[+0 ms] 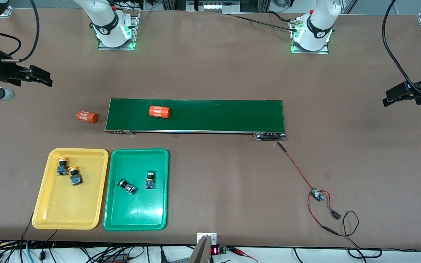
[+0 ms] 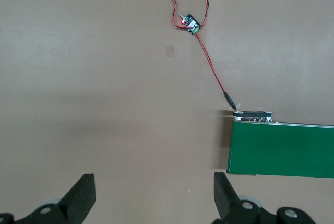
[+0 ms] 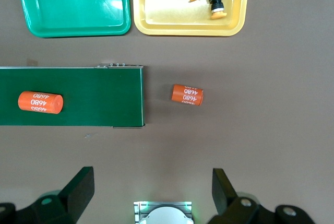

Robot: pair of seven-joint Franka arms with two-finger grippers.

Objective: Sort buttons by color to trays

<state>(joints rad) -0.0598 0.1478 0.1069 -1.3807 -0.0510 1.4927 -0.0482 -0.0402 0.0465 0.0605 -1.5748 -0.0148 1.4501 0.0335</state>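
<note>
Left hand (image 2: 151,198) wide open, empty | right hand (image 3: 151,195) likewise — waiting | orange cylinders (image 3: 40,102) read "4680"

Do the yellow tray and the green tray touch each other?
Apart. The front view shows a thin strip of brown table between the yellow tray and the green tray along their neighbouring rims; the right wrist view shows this gap too.

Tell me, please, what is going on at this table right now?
The sorting looks done: both yellow-capped buttons lie in the yellow tray and both green-capped buttons in the green tray. The left gripper and right gripper hang open and empty over bare table at its ends. One orange cylinder lies on the conveyor belt, another beside it.
</note>
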